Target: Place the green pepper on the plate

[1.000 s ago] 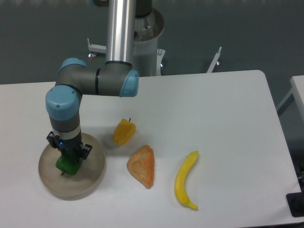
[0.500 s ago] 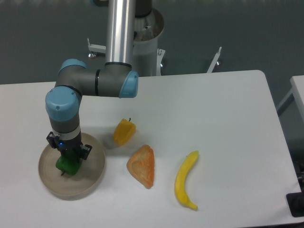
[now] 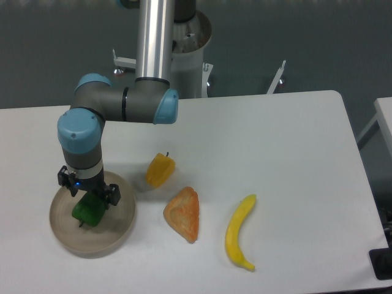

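A: Where's the pepper?

B: Lying on the plate, left-centre of it, stem toward the front. Gripper right above it.

A: Fingers?

B: Can't tell for sure. Both are in view; gripper body sits just over the pepper's top, and whether the pads are touching it isn't visible.

A: Risks from here?

B: If it's got any grip left, going up could drag the pepper w/ it, then drop or roll it toward the rim. It's lumpy, so it may tip anyway. Plate's light-looking; a sideways nudge could slide it on the table. Yellow pepper is well apart, no issue there.
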Controlling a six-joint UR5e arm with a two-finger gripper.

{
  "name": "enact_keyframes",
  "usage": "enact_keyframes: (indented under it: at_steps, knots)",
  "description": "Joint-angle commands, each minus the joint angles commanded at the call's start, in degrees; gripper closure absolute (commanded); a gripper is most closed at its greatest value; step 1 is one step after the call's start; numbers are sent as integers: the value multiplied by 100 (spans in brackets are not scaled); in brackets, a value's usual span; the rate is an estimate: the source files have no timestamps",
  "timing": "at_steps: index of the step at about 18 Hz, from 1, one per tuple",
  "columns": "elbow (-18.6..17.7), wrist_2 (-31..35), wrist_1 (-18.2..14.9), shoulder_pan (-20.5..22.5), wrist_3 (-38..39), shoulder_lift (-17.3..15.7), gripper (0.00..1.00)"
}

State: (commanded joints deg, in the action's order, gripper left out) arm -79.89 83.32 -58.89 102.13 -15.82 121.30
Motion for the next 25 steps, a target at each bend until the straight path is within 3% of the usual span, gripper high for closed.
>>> enact_keyframes:
  at_steps: [5, 10, 18, 25]
  knots:
    - [43, 26, -35, 465, -184, -291, 0]
    - [114, 316, -70, 1097, -1281, -370, 0]
    - [184, 369, -35, 2293, -3487, -133, 0]
    - [816, 685, -62, 2636, -4464, 342, 0]
